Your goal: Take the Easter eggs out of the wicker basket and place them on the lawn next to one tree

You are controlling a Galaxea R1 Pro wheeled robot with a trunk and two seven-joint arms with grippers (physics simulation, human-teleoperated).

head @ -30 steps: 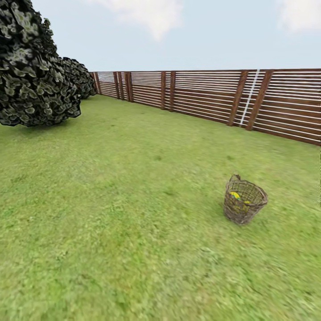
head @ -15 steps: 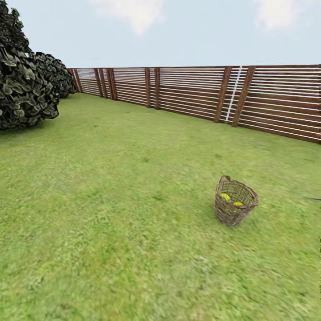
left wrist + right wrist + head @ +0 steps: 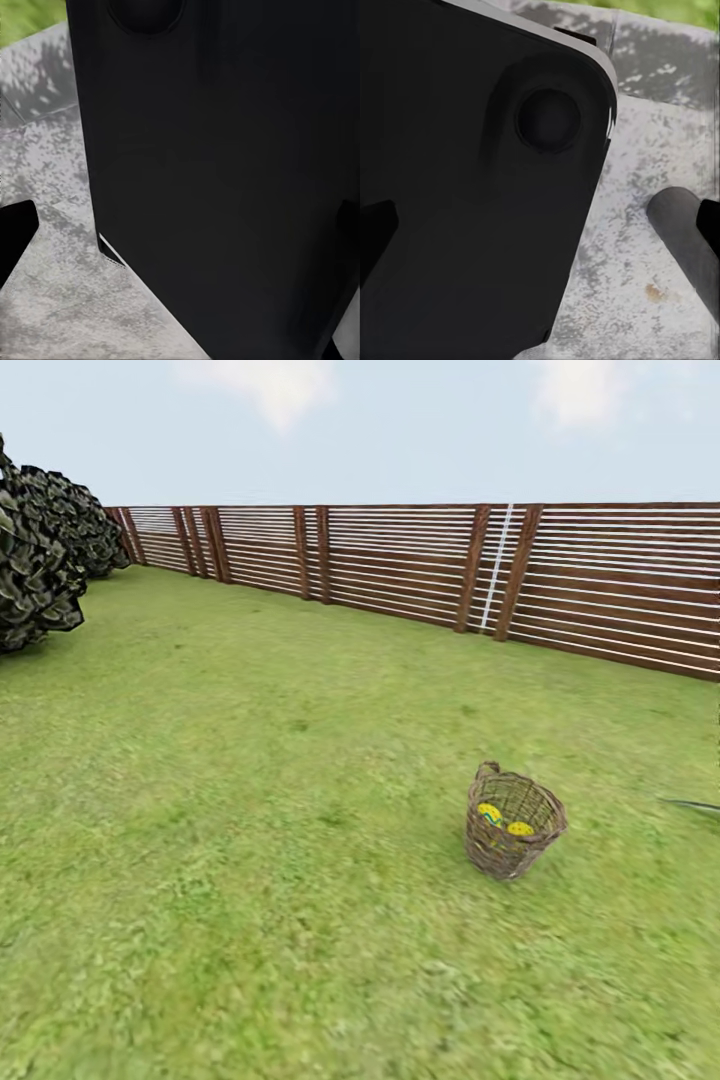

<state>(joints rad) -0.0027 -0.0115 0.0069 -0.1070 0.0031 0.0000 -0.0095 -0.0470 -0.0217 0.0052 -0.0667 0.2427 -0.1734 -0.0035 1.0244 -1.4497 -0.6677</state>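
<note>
The lawn takes up most of the head view, a wide spread of mottled green grass running back to a brown slatted fence that crosses the far side under a pale, cloudy sky. At the far left edge sits a mass of dark, angular black-green foliage, its trunk out of sight. Right of centre stands the wicker basket, well apart from that foliage, alone on the grass, upright with a slight tilt, one small loop handle showing on its far rim. Inside it, through the open top, two Easter eggs show as yellow patches with a blue-green band, lying side by side near the bottom; a third cannot be made out from here. A thin dark sliver pokes in at the right edge, too small to identify.

Over to the wrist views: the left wrist view has a big black panel of the robot's own body close in front of it, with speckled grey stone paving beneath and a sliver of grass at one corner. The right wrist view looks past a similar black panel with a round recess, over the same grey stone, with a dark cylindrical bar lying across it. Dark finger tips sit at the picture edges in both views, but how far either gripper is spread cannot be told; nothing is seen held in either.
</note>
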